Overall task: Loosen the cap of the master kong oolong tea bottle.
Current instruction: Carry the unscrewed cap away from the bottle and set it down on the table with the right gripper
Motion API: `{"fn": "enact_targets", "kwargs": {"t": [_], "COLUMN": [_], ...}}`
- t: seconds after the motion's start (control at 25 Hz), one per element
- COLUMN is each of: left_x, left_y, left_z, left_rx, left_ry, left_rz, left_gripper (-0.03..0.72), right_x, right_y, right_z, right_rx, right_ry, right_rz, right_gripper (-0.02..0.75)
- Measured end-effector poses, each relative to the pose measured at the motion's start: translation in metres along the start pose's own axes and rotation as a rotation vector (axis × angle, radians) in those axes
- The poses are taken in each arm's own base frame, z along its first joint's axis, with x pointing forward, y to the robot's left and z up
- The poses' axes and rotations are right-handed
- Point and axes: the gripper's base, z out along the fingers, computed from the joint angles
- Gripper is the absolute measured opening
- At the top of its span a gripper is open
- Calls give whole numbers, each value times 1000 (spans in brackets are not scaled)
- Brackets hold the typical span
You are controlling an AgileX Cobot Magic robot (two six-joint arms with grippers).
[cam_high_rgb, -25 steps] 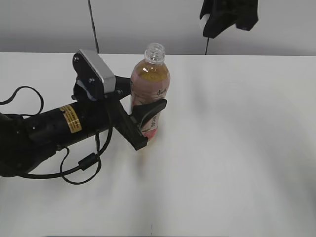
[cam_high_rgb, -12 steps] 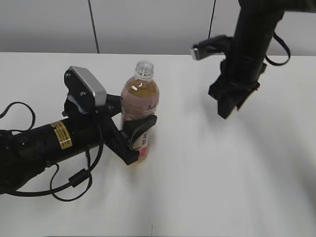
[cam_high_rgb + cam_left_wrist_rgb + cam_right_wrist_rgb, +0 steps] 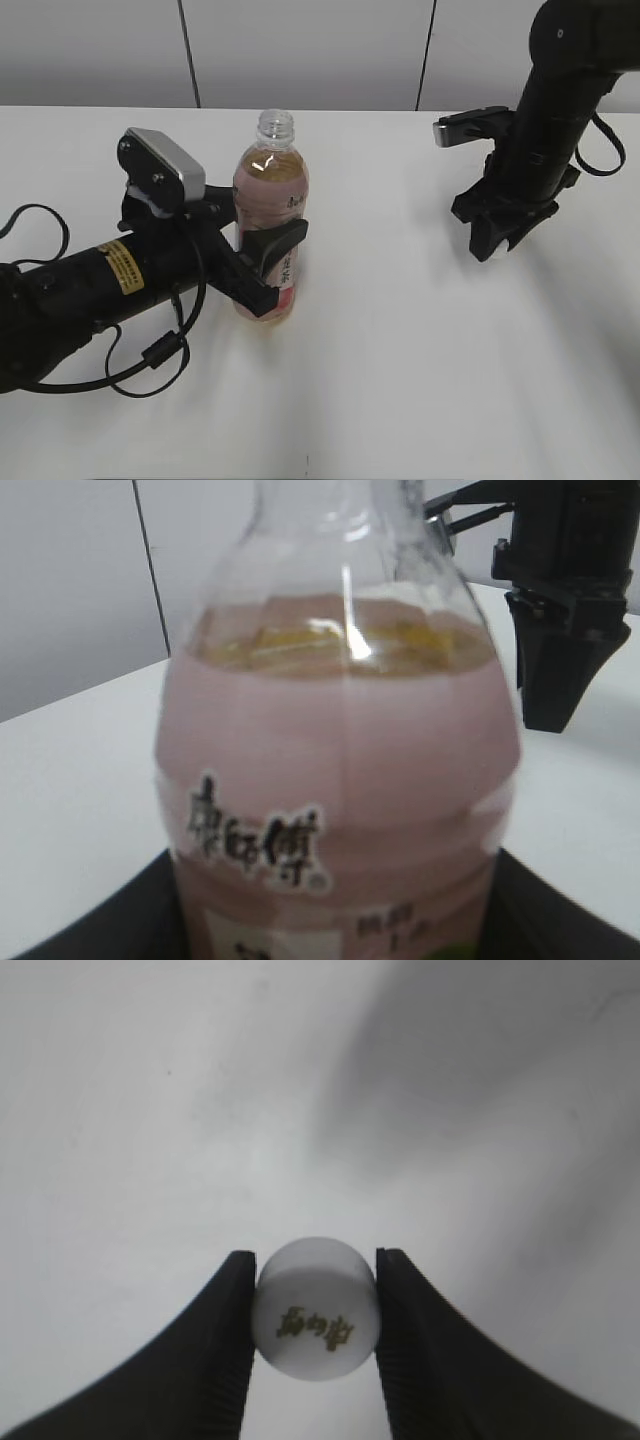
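Observation:
The master kong oolong tea bottle (image 3: 270,215) is held upright left of centre above the white table, its neck open and bare. It fills the left wrist view (image 3: 340,780). My left gripper (image 3: 268,262) is shut on the bottle's lower body, a black finger on each side. My right gripper (image 3: 497,240) hangs low over the table at the right, well away from the bottle. In the right wrist view it (image 3: 315,1320) is shut on the white cap (image 3: 316,1322), which has a small brownish-gold mark on top.
The white table (image 3: 400,380) stretches bare to the front and right. A grey wall with dark seams (image 3: 190,50) runs along its far edge. A black cable (image 3: 150,355) hangs in a loop under my left arm.
My right arm has come down from the top of the view to just above the table at the right. My left gripper has shifted the bottle a little left and toward the front.

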Motion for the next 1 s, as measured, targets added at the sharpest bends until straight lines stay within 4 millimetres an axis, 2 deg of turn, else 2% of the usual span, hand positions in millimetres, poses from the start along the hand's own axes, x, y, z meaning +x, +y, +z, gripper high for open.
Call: {"fn": "enact_targets", "kwargs": {"t": [0.28,0.56,0.8,1.0], "left_x": [-3,-4,9,7], "left_y": [3,5,11,13], "left_z": [4,6,21,29], "left_rx": [-15,-32,-45,-41], "left_ry": [-14,-24,-1,-21], "left_rz": [-3,-6,-16,-7], "left_gripper": [398,398,398,398], "right_x": [-5,-7,-8,-8], "right_y": [-4,-8,-10,-10], "right_z": [14,40,41,41], "right_rx": [12,7,15,14], "right_ry": [-21,4,-11,-7], "right_rz": [44,77,95,98], "right_gripper": [276,275,275,275]}}
